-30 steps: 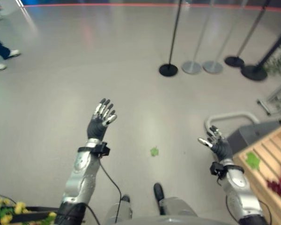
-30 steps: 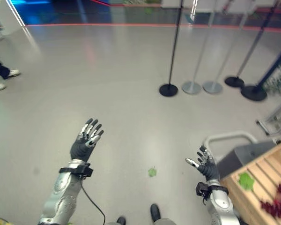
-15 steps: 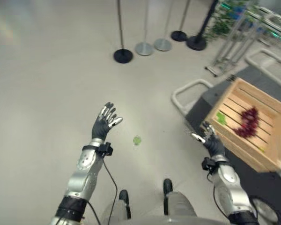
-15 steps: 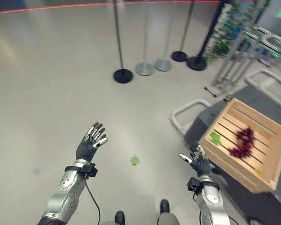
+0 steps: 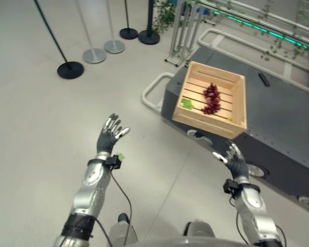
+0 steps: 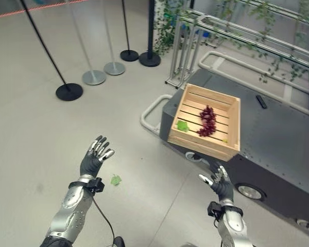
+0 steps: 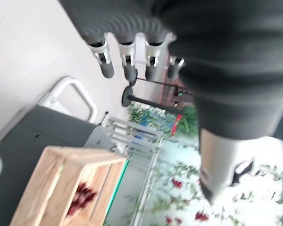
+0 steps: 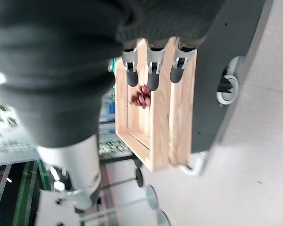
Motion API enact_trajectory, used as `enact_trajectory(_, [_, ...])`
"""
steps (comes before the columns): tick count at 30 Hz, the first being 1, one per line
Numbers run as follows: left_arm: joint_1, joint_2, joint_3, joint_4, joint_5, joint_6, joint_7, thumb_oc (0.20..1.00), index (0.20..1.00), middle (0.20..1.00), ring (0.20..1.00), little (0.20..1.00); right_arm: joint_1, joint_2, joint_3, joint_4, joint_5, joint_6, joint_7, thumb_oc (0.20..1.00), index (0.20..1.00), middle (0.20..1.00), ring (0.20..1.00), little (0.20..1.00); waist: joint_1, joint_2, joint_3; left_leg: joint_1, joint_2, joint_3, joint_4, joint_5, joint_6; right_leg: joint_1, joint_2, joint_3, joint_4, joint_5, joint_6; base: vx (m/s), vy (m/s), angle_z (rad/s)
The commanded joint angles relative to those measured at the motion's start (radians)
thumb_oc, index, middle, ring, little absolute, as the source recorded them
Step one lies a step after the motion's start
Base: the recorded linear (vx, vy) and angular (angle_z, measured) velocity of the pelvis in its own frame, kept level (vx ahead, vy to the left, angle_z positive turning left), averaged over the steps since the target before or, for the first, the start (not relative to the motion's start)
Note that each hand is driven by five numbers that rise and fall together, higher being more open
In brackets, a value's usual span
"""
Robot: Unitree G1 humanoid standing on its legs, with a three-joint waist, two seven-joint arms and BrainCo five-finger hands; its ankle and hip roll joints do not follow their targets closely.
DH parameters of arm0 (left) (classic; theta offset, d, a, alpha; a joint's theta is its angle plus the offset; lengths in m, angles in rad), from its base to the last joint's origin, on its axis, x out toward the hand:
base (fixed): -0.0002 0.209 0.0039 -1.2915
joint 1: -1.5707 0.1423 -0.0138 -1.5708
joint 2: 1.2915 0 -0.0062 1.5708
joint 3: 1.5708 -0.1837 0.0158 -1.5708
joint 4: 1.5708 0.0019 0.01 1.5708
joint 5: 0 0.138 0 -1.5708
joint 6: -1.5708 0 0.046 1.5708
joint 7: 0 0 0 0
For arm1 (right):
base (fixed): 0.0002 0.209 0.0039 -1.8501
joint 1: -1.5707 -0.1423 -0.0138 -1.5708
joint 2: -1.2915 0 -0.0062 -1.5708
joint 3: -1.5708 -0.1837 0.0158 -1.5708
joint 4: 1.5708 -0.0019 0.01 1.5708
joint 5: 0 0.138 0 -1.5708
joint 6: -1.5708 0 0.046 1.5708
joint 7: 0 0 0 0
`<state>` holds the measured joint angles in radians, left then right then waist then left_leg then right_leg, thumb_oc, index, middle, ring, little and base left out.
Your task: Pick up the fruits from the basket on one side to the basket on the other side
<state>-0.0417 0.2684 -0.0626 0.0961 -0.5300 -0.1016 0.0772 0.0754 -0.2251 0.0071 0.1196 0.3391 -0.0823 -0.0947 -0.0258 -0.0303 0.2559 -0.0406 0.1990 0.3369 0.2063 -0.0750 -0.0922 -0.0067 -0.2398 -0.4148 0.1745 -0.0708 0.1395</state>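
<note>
Presently both arms are raised forward, palms facing inward. The left hand [image 5: 109, 138] hangs over bare floor, fingers [image 7: 128, 71] straight and spread wide, holding nothing. The right hand [image 5: 232, 157] is likewise empty, fingers straight, near the front side of a dark grey cart [image 5: 278, 118]. On the cart's near-left corner sits a wooden crate [image 5: 212, 99]. A bunch of dark red grapes [image 5: 211, 99] lies on its slatted floor, long axis running across the slats, with a green leaf [image 5: 187, 103] beside it. Compared with half a second ago, the view has swung right; the crate now appears farther ahead and more central, and both hands are empty as before.
</note>
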Motion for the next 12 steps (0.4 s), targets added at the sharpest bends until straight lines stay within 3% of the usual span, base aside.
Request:
enact_trajectory(1, [-0.004,-0.017,-0.004,-0.063,-0.032,-0.041,-0.012,1.000,1.000,1.000,1.000,1.000,0.009,-0.051,-0.041,-0.073,-0.030,-0.034,0.000,1.000,1.000,1.000,1.000,1.000,-0.028,0.005,-0.043,-0.089,-0.002,-0.009,0.005,0.014,0.014,0.056,0.020,0.078,-0.075,-0.067,0.010,-0.04,-0.127,-0.51])
enact_trajectory(6, [0.047,-0.022,0.003,-0.021,-0.031,-0.019,-0.044,1.000,1.000,1.000,1.000,1.000,0.032,-0.080,-0.024,-0.060,-0.026,-0.025,0.019,1.000,1.000,1.000,1.000,1.000,-0.045,0.031,-0.006,-0.064,0.078,0.001,0.035,0.068,-0.033,0.118,0.133,0.151,-0.165,-0.101,-0.053,-0.06,-0.189,-0.64])
enact_trajectory(7, [0.047,-0.022,0.003,-0.021,-0.031,-0.019,-0.044,1.000,1.000,1.000,1.000,1.000,0.032,-0.080,-0.023,-0.060,-0.026,-0.025,0.019,1.000,1.000,1.000,1.000,1.000,-0.045,0.032,-0.004,-0.064,0.080,0.001,0.036,0.068,-0.034,0.120,0.134,0.151,-0.166,-0.101,-0.054,-0.05,-0.150,-0.62])
enact_trajectory(9, [0.057,-0.024,0.009,0.004,-0.028,-0.024,-0.056,1.000,1.000,1.000,1.000,1.000,0.033,-0.097,-0.019,-0.033,-0.028,-0.032,0.024,1.000,1.000,1.000,1.000,1.000,-0.033,0.033,0.022,-0.071,0.074,-0.087,0.053,0.088,-0.049,0.123,0.154,0.176,-0.169,-0.106,-0.074,-0.07,-0.114,-0.39])
enact_trajectory(11, [0.049,-0.030,0.000,0.051,-0.020,-0.022,-0.053,1.000,1.000,1.000,1.000,1.000,0.023,-0.107,-0.012,0.000,-0.030,-0.031,0.022,1.000,1.000,1.000,1.000,1.000,-0.019,0.023,0.033,-0.096,0.000,-0.203,0.063,0.060,-0.041,0.124,0.153,0.183,-0.172,-0.101,-0.081,-0.12,-0.147,-0.37])
enact_trajectory(12, [0.048,-0.035,-0.011,0.094,-0.014,-0.018,-0.062,1.000,1.000,1.000,1.000,1.000,0.011,-0.116,-0.006,0.037,-0.043,-0.027,0.029,1.000,1.000,1.000,1.000,1.000,-0.006,0.022,0.032,-0.109,-0.087,-0.303,0.040,0.035,-0.037,0.116,0.162,0.206,-0.169,-0.095,-0.083,-0.12,-0.198,-0.41])
